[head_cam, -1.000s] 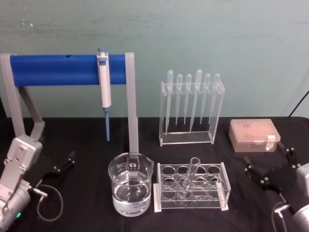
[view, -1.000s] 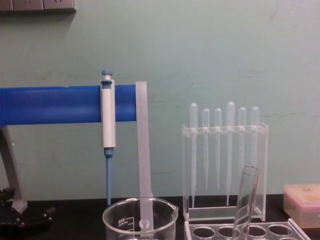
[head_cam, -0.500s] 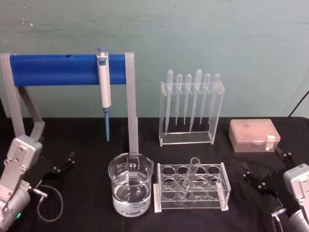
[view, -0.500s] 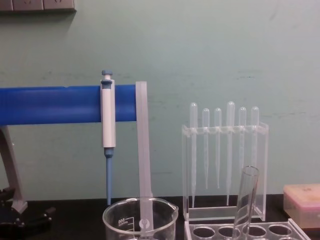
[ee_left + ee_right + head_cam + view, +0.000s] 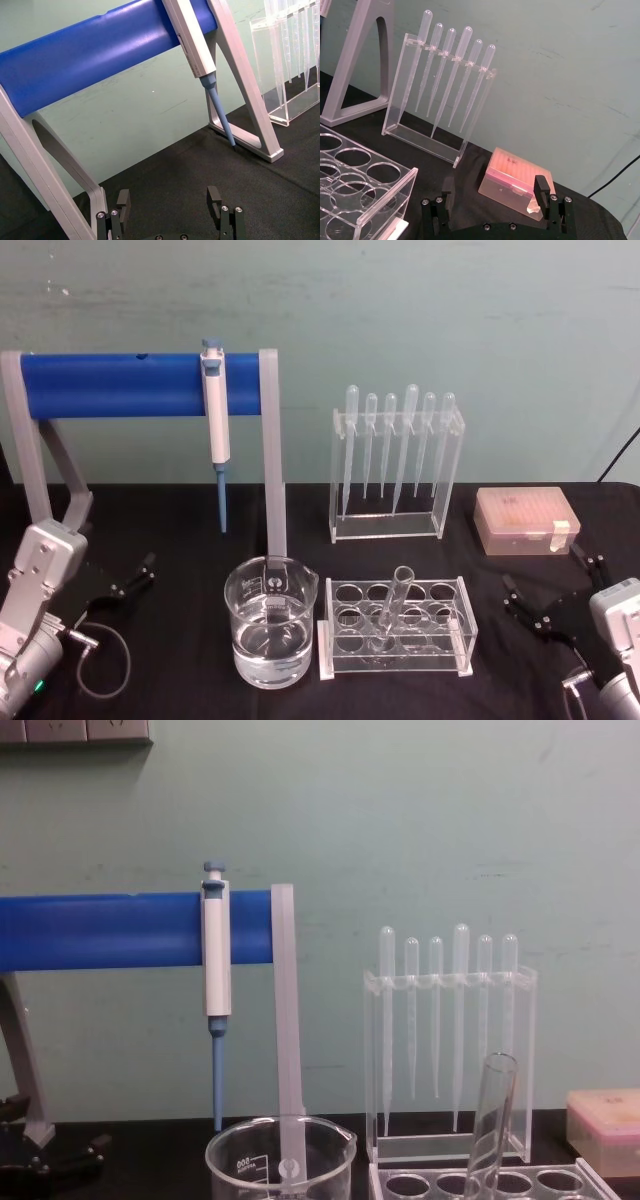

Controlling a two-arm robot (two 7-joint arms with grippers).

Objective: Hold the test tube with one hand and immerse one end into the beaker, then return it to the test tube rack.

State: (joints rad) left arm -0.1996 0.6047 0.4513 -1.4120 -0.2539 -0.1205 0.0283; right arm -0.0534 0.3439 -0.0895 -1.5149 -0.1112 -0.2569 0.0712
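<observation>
Clear glass test tube [image 5: 391, 606] standing in the low clear acrylic rack with round holes [image 5: 397, 626], round closed bottom down in a front-row hole, long axis tilted so the open rim leans up and toward the right and the back wall. Just left of the rack, wide clear glass beaker [image 5: 271, 634] with white printed marks, partly filled with clear liquid, apart from the tube. Behind, tall clear acrylic stand of thin bulb-topped pipettes [image 5: 397, 465]; to its right, pinkish lidded plastic box [image 5: 526, 520]. Farther left, grey frame with blue cylindrical bar [image 5: 125, 385] carrying a white-and-blue pipettor [image 5: 215, 420], tip hanging down. All resting on a black cloth-covered table [image 5: 180, 540] before a pale green wall [image 5: 400, 310]. Black two-fingered left gripper [image 5: 130, 577] low at the table's left edge, jaws spread, empty. Black two-fingered right gripper [image 5: 552, 590] low at the right edge, jaws spread, empty, well apart from the tube.
</observation>
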